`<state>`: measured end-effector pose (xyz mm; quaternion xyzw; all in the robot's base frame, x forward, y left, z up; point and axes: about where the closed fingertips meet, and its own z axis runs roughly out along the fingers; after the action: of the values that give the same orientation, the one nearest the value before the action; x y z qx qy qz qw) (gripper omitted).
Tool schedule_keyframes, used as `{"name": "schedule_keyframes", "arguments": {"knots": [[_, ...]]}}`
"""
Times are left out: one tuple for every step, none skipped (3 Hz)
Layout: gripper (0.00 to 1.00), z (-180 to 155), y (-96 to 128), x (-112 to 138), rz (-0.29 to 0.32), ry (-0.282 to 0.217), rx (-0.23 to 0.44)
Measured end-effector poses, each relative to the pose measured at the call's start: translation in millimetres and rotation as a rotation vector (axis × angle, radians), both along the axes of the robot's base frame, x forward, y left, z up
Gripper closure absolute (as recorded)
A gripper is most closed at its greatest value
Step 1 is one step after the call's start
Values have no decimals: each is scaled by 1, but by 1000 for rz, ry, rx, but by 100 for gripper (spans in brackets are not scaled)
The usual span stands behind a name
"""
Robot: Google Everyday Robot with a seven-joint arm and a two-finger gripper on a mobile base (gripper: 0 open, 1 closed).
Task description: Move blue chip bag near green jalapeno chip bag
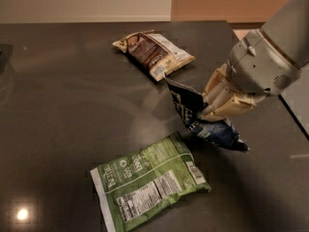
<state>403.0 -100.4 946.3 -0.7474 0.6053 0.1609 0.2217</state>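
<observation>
The blue chip bag (200,116) is a crinkled navy bag with white lettering, tilted just above the dark table. My gripper (211,108) comes in from the upper right and is opening at the blue bag's middle. The green jalapeno chip bag (148,181) lies flat at the lower centre, label side up, just left and below the blue bag. A narrow gap separates the blue bag's lower end from the green bag's upper right corner.
A brown-and-cream bag (153,53) lies flat at the back centre of the dark table (63,105). The table's right edge (292,117) runs close behind my arm. A bright light reflection shows at the lower left (21,214).
</observation>
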Motion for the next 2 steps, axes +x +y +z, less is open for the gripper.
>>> {"name": "schedule_keyframes", "arguments": {"knots": [[38,0,2,1,1,-4,2],[13,0,4,2,2,-7,3]]}}
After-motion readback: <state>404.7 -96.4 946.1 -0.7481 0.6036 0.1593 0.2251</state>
